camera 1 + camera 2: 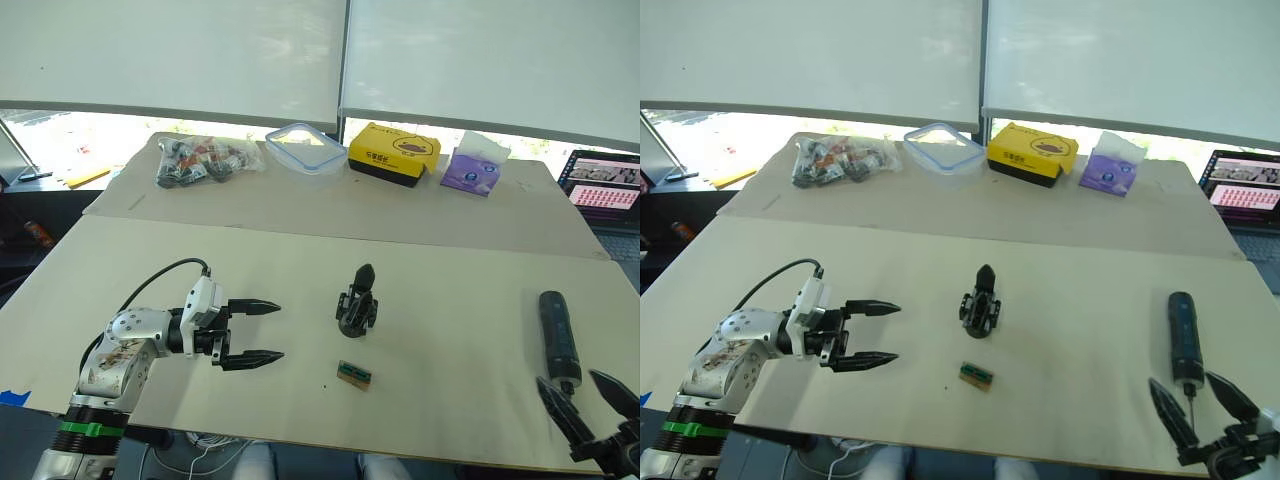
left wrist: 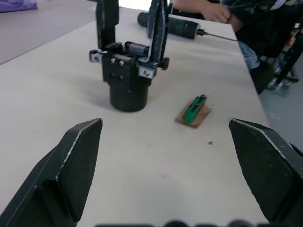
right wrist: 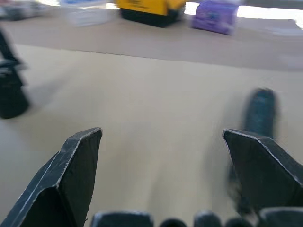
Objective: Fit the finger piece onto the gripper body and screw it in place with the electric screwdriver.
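One gripper body (image 1: 355,312), one electric screwdriver (image 1: 559,337), one green block (image 1: 354,375); both grippers' fingers spread, empty.

I have the left gripper (image 1: 250,333) held out low at the robot's left, wrist bent so its two black fingers (image 1: 256,307) point inward toward the middle, spread wide with a clear gap between them. My right gripper (image 1: 1202,401) sits at the near right edge, fingers angled up and forward, also spread apart.

Yellow box (image 1: 393,153) print seems too small to read
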You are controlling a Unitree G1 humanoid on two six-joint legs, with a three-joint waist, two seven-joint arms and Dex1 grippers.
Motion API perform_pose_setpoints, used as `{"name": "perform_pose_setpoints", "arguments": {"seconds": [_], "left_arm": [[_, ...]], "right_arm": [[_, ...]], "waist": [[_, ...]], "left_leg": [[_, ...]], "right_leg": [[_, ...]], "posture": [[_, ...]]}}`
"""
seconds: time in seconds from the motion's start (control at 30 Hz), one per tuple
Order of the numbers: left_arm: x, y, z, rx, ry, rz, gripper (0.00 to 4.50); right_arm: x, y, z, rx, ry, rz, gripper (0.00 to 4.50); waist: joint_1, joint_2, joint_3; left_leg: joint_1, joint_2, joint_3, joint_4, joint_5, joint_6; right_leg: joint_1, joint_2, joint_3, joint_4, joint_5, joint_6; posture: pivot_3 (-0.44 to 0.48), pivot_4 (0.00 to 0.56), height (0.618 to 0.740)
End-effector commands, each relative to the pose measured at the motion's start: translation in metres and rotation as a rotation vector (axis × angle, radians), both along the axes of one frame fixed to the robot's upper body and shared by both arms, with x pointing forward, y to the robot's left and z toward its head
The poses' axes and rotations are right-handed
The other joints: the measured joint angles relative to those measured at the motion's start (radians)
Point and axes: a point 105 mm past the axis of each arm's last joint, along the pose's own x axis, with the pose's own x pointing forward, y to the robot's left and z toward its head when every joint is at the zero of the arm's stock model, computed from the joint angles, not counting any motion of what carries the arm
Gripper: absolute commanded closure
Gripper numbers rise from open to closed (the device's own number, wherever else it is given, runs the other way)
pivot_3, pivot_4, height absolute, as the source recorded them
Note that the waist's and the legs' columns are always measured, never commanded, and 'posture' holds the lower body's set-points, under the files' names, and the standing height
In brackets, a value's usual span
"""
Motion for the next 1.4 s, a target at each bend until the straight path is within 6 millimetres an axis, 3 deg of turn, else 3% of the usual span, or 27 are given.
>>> {"name": "perform_pose_setpoints", "arguments": {"seconds": [0.03, 0.1, 0.33, 0.5, 0.6, 0.9, 1.07, 1.17, 1.23, 1.3, 1.4], "left_arm": [[-0.007, 0.001, 0.016, -0.044, -0.053, -0.028, 0.03], [-0.01, 0.001, 0.019, -0.06, -0.054, -0.044, 0.03], [-0.023, -0.004, 0.014, -0.067, -0.068, -0.157, 0.03], [-0.033, -0.012, 0.007, -0.076, -0.055, -0.207, 0.03], [-0.038, -0.017, 0.008, -0.081, -0.064, -0.202, 0.03], [-0.04, -0.029, 0.02, -0.106, -0.094, -0.175, 0.03], [-0.036, -0.036, 0.03, -0.111, -0.106, -0.165, 0.0], [-0.033, -0.039, 0.034, -0.112, -0.113, -0.15, 0.0], [-0.032, -0.041, 0.037, -0.112, -0.117, -0.144, 0.0], [-0.031, -0.043, 0.04, -0.113, -0.118, -0.139, 0.0], [-0.03, -0.043, 0.041, -0.11, -0.112, -0.129, 0.0]], "right_arm": [[-0.012, -0.021, -0.002, 0.032, 0.017, -0.156, 0.0], [-0.012, -0.025, -0.005, 0.081, 0.049, -0.186, 0.0], [0.029, -0.026, -0.001, 0.17, 0.351, -0.09, 0.0], [0.066, -0.05, 0.002, 0.149, 0.553, -0.139, 0.0], [0.084, -0.063, 0.004, 0.116, 0.606, -0.178, 0.0], [0.105, -0.074, -0.018, 0.067, 0.751, -0.17, 0.0], [0.109, -0.071, -0.022, 0.076, 0.792, -0.151, 1.47], [0.113, -0.067, -0.012, 0.081, 0.751, -0.123, 2.49], [0.119, -0.059, 0.003, 0.065, 0.675, -0.065, 2.53], [0.12, -0.036, 0.019, 0.041, 0.62, 0.048, 2.53], [0.108, 0.003, 0.025, -0.011, 0.641, 0.215, 2.53]], "waist": [[-0.004, 0.001, 0.0], [-0.008, 0.002, 0.001], [-0.021, 0.004, 0.003], [-0.017, 0.002, 0.005], [-0.009, 0.001, 0.005], [0.006, 0.002, 0.005], [0.004, 0.002, 0.005], [0.004, 0.002, 0.005], [0.004, 0.003, 0.006], [0.002, 0.007, 0.008], [0.0, 0.011, 0.008]], "left_leg": [[0.0, 0.0, 0.0, 0.0, 0.0, 0.0], [0.0, 0.0, 0.0, 0.0, 0.0, 0.0], [0.0, 0.0, 0.002, 0.001, 0.0, 0.0], [-0.001, -0.002, 0.002, 0.001, 0.001, 0.001], [-0.002, -0.002, 0.001, 0.001, 0.005, 0.01], [-0.006, -0.002, 0.001, 0.0, 0.005, 0.013], [-0.006, -0.002, 0.001, 0.003, 0.005, 0.013], [-0.006, -0.002, 0.001, 0.003, 0.005, 0.013], [-0.006, -0.002, 0.0, 0.002, 0.005, 0.013], [-0.006, -0.002, 0.0, 0.002, 0.005, 0.013], [-0.006, -0.002, 0.0, 0.002, 0.005, 0.013]], "right_leg": [[0.0, 0.0, 0.0, 0.0, 0.0, 0.0], [0.0, 0.0, 0.0, 0.0, 0.0, -0.001], [-0.001, -0.001, 0.002, -0.001, 0.0, -0.002], [0.002, 0.0, 0.004, -0.005, 0.0, -0.002], [0.006, 0.0, 0.003, -0.008, 0.0, -0.001], [0.006, 0.001, 0.003, -0.007, 0.0, 0.003], [0.006, 0.002, 0.003, -0.007, 0.001, 0.004], [0.007, 0.002, 0.003, -0.007, 0.001, 0.004], [0.006, 0.002, 0.003, -0.007, 0.001, 0.004], [0.006, 0.002, 0.003, -0.006, 0.001, 0.005], [0.005, 0.002, 0.003, -0.004, 0.001, 0.005]], "posture": [[0.0, 0.15, 0.74], [0.0, 0.15, 0.74], [0.0, 0.15, 0.74], [0.0, 0.15, 0.74], [0.0, 0.15, 0.74], [0.0, 0.15, 0.74], [0.0, 0.15, 0.74], [0.0, 0.15, 0.74], [0.0, 0.15, 0.74], [0.0, 0.15, 0.74], [0.0, 0.15, 0.74]]}}
